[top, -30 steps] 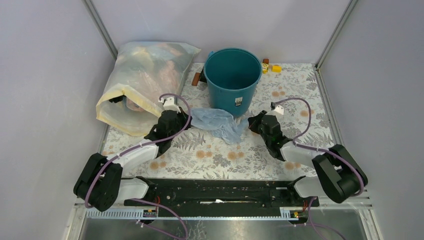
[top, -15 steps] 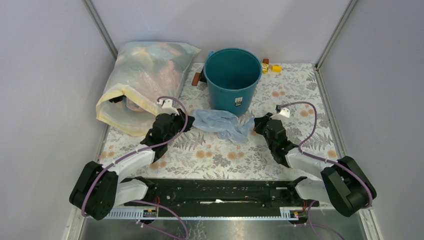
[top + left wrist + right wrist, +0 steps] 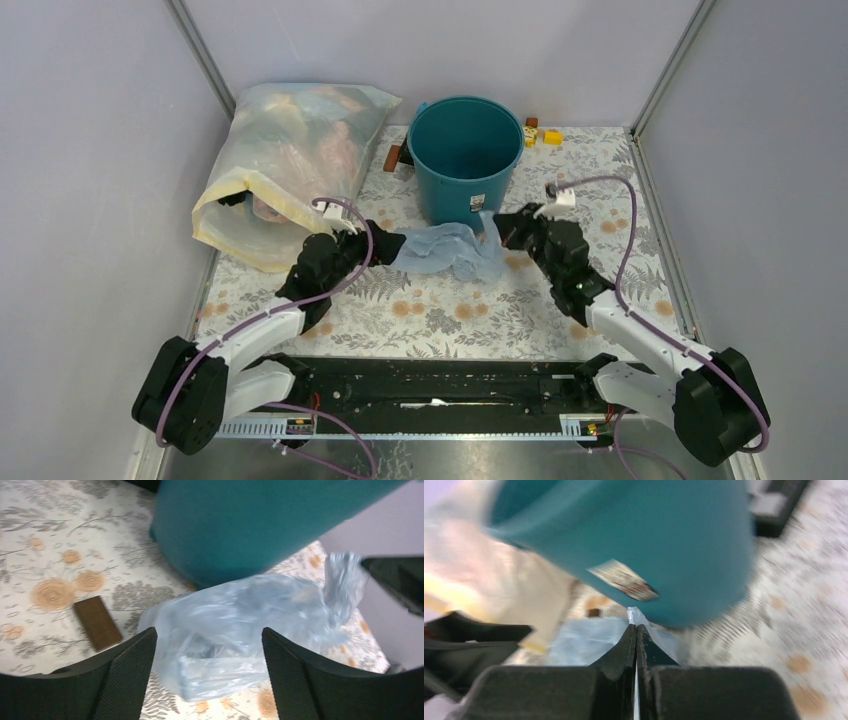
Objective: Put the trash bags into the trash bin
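The trash bag (image 3: 445, 248), thin crinkled pale blue plastic, lies on the flowered table just in front of the trash bin (image 3: 465, 160), an upright teal bucket with a white label (image 3: 624, 580). My left gripper (image 3: 385, 245) stands open at the bag's left end. In the left wrist view the bag (image 3: 240, 615) lies loose between the wide-apart fingers (image 3: 127, 675), with the bin (image 3: 250, 525) behind it. My right gripper (image 3: 497, 228) is shut on the bag's right end, which is lifted off the table. In the right wrist view a sliver of bag (image 3: 634, 614) pokes out of the closed tips.
A large yellowish clear sack (image 3: 290, 160) with colourful contents lies at the back left, close to my left arm. A brown block (image 3: 392, 158) lies left of the bin, and small yellow pieces (image 3: 545, 134) to its right. Grey walls close in the table.
The left gripper has opened and let go of the bag's left end. The right gripper, still shut on the bag, has moved toward the bin and lifted the right end.
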Available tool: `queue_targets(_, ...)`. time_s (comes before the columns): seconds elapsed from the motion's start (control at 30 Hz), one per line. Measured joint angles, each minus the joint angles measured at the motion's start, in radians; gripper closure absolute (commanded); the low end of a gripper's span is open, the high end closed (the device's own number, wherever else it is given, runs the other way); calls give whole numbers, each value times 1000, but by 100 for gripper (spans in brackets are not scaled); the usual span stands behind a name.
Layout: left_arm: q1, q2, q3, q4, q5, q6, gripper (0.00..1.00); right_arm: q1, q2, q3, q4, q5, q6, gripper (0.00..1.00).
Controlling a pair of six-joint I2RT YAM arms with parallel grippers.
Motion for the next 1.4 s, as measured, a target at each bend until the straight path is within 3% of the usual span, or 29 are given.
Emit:
queue_targets(0.1, -19, -32, -22, 47, 47, 13, 5, -1, 0, 171, -92, -150, -41, 100)
queue_targets(0.23, -102, -75, -35, 99, 103, 56, 3, 0, 10, 337, -171, -330, -71, 100)
queue_targets(0.5, -219, -35, -9, 125, 164, 142, 4, 2, 44, 387, -296, -529, -76, 100)
queue_targets(0.6, -246, -2, 6, 121, 160, 164, 6, 5, 48, 399, -346, -563, -76, 100)
queue_targets(0.7, -270, 25, 27, 104, 133, 176, 19, 8, 48, 421, -365, -585, -76, 100)
queue_targets(0.8, -274, 35, 37, 76, 85, 184, 24, 12, 46, 440, -374, -596, -76, 100)
queue_targets(1.0, -275, 50, 45, 68, 60, 196, 19, 13, 41, 469, -397, -613, -74, 100)
queue_targets(1.13, -287, 98, 74, 68, 64, 201, 22, 18, 37, 483, -411, -615, -64, 100)
queue_targets(1.3, -298, 246, 171, 13, 26, 195, 34, 20, 21, 518, -438, -595, -45, 100)
queue_targets(1.4, -298, 379, 264, -74, -30, 185, 35, 22, 0, 568, -461, -549, -30, 100)
